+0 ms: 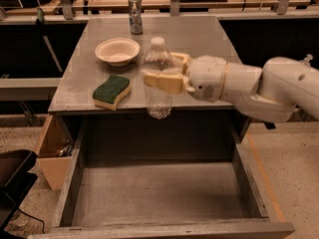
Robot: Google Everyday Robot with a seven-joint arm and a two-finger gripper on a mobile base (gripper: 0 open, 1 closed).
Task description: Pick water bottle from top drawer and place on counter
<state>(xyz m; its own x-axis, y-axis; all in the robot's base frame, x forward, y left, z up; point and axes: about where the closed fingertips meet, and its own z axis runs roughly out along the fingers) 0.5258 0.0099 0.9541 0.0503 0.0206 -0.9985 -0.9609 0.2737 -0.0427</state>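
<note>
Our claw [160,72] is clamped on the one water bottle [159,103] about its middle, with one tan finger across the front and the other behind, both pressed to the plastic. We see the single arm [259,88] reach in from the right, roughly level, its white wrist just behind the claw.

Nearest us, the one top drawer [159,193] stands pulled open, showing its worn grey bottom. A wooden box [52,151] sits at its left side.

The bottle hangs upright in the air, white cap up, its base crossing the front edge of the counter [199,39] in our view.

On the counter we count one green sponge [111,91] near the front left, one white bowl [117,51] behind it, and one silver can [135,15] by the far edge.
</note>
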